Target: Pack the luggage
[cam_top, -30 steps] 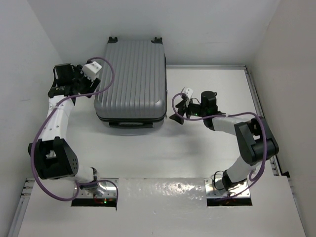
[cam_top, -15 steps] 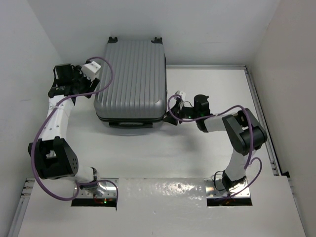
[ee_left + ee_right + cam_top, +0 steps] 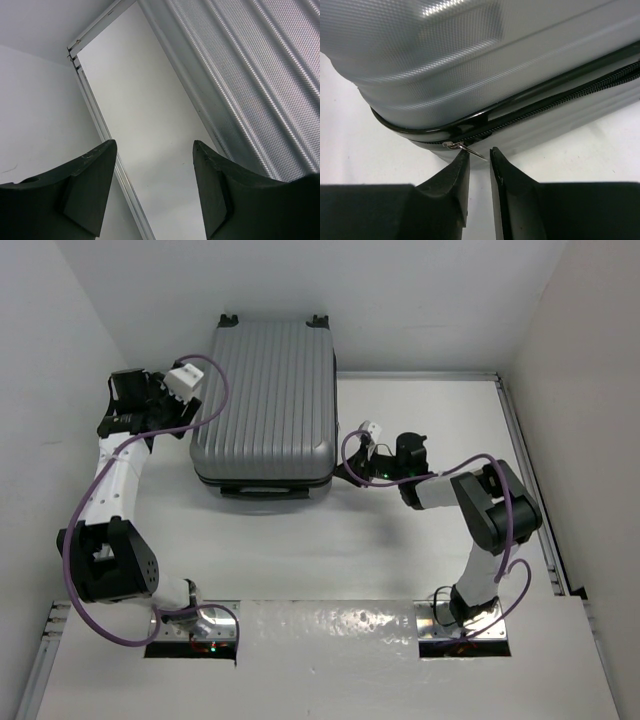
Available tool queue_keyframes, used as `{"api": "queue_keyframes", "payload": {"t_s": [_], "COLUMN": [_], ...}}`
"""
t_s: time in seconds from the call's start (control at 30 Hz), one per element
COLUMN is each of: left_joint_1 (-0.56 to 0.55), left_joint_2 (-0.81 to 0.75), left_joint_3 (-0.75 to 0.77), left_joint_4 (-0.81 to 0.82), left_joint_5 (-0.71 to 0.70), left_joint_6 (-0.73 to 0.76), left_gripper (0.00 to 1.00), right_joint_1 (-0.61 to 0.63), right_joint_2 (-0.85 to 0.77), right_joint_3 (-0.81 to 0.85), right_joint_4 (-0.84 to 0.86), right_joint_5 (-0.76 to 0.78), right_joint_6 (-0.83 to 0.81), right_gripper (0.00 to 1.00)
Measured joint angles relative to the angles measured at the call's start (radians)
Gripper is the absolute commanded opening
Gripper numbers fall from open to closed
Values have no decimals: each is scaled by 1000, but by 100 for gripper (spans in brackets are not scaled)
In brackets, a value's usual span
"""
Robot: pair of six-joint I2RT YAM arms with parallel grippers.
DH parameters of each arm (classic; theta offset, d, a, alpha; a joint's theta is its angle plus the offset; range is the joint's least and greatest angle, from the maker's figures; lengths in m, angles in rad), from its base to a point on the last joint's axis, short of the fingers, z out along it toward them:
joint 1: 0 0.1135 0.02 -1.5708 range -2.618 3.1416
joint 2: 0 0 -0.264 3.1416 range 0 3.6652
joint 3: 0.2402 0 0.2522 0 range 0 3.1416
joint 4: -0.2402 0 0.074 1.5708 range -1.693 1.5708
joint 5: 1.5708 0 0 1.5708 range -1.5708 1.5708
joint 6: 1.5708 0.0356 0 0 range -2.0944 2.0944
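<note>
The luggage (image 3: 265,405) is a silver-grey ribbed hard-shell suitcase lying shut and flat at the back of the table. My right gripper (image 3: 345,475) is at its near right corner. In the right wrist view the black zipper line of the luggage (image 3: 470,60) ends in a small metal zipper pull (image 3: 470,149). That pull slants across the left fingertip into the narrow gap of my right gripper (image 3: 480,151), whose jaws stand slightly apart. My left gripper (image 3: 170,425) hovers open and empty by the luggage's left side (image 3: 260,75), its fingertips (image 3: 107,150) over bare table.
A metal rail (image 3: 100,125) runs along the table's left edge next to the white wall. Another rail (image 3: 525,470) borders the right side. White walls enclose the table on the left, the back and the right.
The right arm moved left to the luggage's near right corner. Its jaws narrowed from wide apart to a slim gap around the zipper pull. The left arm stayed still.
</note>
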Motion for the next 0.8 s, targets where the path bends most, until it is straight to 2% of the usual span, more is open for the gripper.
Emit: {"api": "queue_keyframes", "payload": {"t_s": [0.3, 0.4, 0.43, 0.47, 0.53, 0.73, 0.8], "left_joint_1": [0, 0, 0, 0, 0, 0, 0], "left_joint_2": [0, 0, 0, 0, 0, 0, 0], "left_joint_3": [0, 0, 0, 0, 0, -1, -1], "left_joint_4": [1, 6, 7, 8, 8, 8, 8], "left_joint_5": [-14, -21, -23, -25, -29, -37, -37], "left_joint_6": [2, 3, 4, 4, 4, 5, 8], "left_gripper": [60, 60, 60, 60, 60, 60, 60], "right_joint_1": [0, 2, 2, 3, 4, 6, 6], "right_joint_2": [-15, -41, -52, -60, -69, -78, -80], "right_joint_3": [-2, -2, -2, -2, -2, 10, 28], "right_joint_4": [-28, -45, -52, -58, -70, -132, -178], "right_joint_5": [7, 1, -1, -3, -11, -29, -40], "right_joint_6": [-45, -77, -87, -99, -107, -153, -177], "right_gripper": [27, 22, 12, 8, 4, 0, 5]}}
